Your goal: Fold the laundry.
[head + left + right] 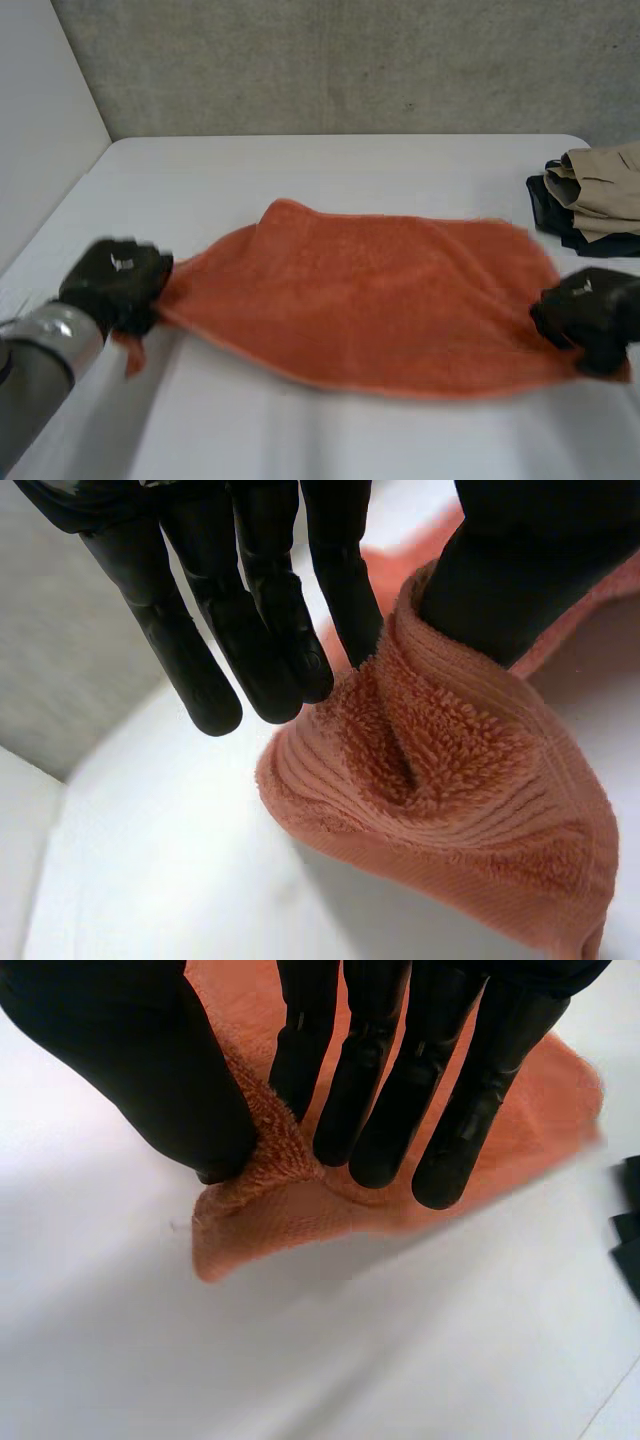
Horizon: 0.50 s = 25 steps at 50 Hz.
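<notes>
An orange towel (380,300) lies spread across the white table (330,170), stretched between my two hands. My left hand (112,282) pinches the towel's near-left corner (440,770) between thumb and straight fingers (270,650), and the cloth bunches in a fold there. At the near-right corner (270,1200), my right hand (590,315) is shut on the towel too, thumb against fingers (400,1110), with the corner's tip sticking out past the fingertips.
A pile of folded clothes, beige on top of dark ones (590,195), sits at the table's far right edge. A grey wall stands behind the table, and a white panel runs along its left side.
</notes>
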{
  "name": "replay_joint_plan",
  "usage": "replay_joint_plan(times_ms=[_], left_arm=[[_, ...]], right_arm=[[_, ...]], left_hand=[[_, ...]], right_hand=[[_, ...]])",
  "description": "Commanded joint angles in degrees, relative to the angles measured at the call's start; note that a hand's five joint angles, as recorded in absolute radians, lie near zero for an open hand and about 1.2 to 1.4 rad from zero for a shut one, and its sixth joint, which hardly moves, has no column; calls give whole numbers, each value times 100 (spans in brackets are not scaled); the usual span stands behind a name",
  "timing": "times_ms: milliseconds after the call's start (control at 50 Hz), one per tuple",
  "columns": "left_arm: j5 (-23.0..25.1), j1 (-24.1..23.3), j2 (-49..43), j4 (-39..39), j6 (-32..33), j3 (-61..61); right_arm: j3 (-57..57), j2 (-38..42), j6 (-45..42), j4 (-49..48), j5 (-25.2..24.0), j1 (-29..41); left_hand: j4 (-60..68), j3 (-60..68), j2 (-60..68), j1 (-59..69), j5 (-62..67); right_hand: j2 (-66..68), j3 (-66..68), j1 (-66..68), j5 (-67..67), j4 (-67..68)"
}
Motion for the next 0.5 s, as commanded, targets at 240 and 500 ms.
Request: replay_joint_plan(times_ms=[240, 500], left_arm=[[125, -244, -1852, 874, 885, 856], [-357, -403, -2127, 997, 701, 744]], right_arm=[[-566, 1365, 994, -1516, 308, 240], [-471, 1400, 1233, -2184, 669, 390]], left_hand=[[1108, 1146, 1109, 1381, 1665], [-3111, -3073, -3110, -2838, -2554]], right_hand=[[1278, 1227, 2371, 1336, 1176], [1278, 1227, 2371, 1336, 1176]])
